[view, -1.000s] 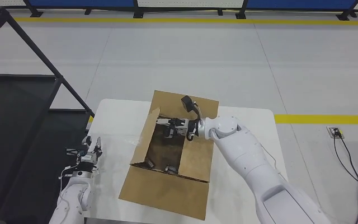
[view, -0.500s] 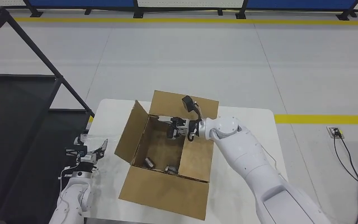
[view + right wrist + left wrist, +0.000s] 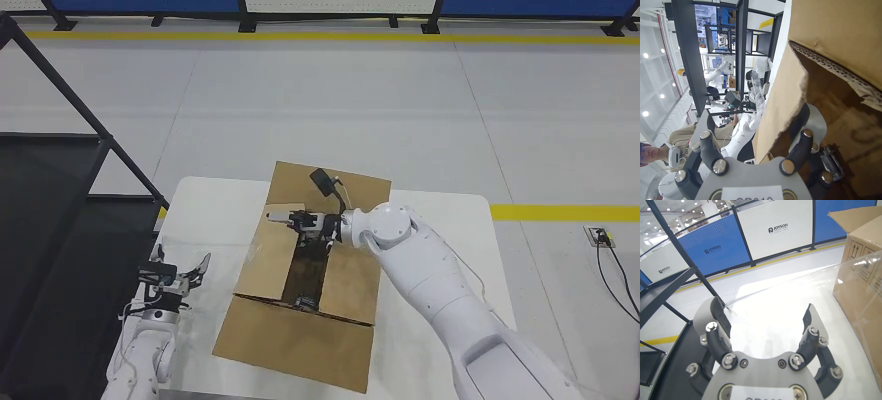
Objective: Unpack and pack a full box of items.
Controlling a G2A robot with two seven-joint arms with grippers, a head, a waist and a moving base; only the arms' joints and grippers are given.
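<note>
Currently, by size. Bench (image 3: 215, 205): white, carrying everything else, unmoved. Box (image 3: 300, 350): brown cardboard, mid-bench, in the same spot as a second ago. Left flap (image 3: 265, 255): this is the main change. Half a second ago it was swung wide out over the bench; now it stands back up and leans over the opening, so from above I see only a narrow dark slot of the interior. Clear plastic wrapper (image 3: 810, 279): stretching above the bench between the box and my left arm, with one corner at a finger pad (image 3: 719, 313); I cannot tell whether it touches the pad. Right gripper (image 3: 288, 217): it has shifted toward the left flap, and its fingers are spread and straddle the flap's ragged edge (image 3: 791, 113) without clamping it. Left gripper (image 3: 762, 306): near the bench's edge, apart from the box, fingers spread wider than a second ago with nothing held between them. Small dark items (image 3: 305, 298): on the box floor, one a metallic piece (image 3: 829, 164). My reading: the wrapper has been let go and counts as unpacked. Unpacking is unfinished, and the flap likely has to swing out again before I can reach inside.
</note>
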